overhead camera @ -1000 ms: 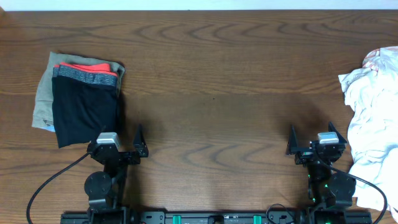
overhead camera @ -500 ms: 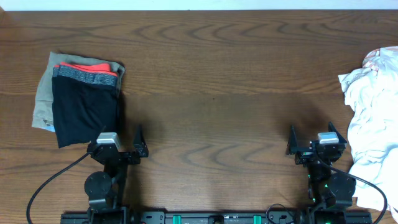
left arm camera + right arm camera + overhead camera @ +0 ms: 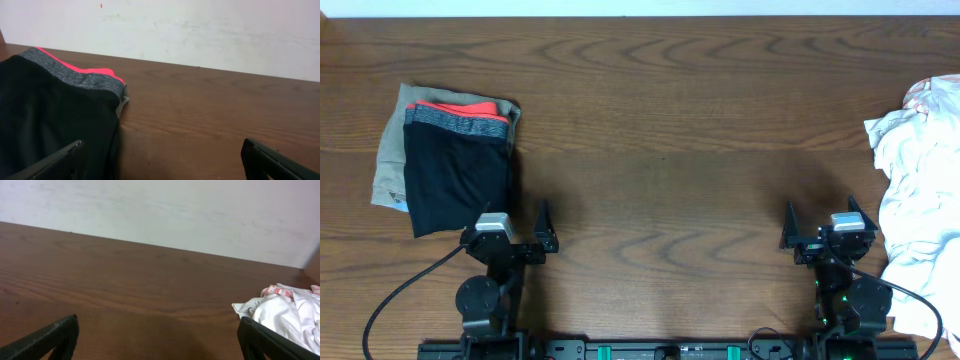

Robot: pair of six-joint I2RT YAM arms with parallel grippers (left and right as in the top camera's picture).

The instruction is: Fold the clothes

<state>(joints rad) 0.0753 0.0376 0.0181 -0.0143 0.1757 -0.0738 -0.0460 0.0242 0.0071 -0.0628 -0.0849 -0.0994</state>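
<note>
The clothes (image 3: 918, 205) lie bunched; our left claw (image 3: 165, 167) and right claw (image 3: 160, 342), wide open and empty, could grab doubled layers.

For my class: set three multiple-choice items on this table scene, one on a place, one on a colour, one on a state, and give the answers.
1. Where on the table does the crumpled white clothes pile lie?
A. left edge
B. right edge
C. middle

2. What colour is the waistband of the folded black garment?
A. grey
B. blue
C. yellow

3. How do the left gripper and right gripper stand?
A. both open, holding nothing
B. both shut on cloth
C. one open, one shut

Answers:
1 B: the overhead view shows the white heap beside the right arm.
2 A: a grey band crosses its top, with orange-red just beyond.
3 A: each wrist view shows fingers wide apart with nothing gripped.
</note>
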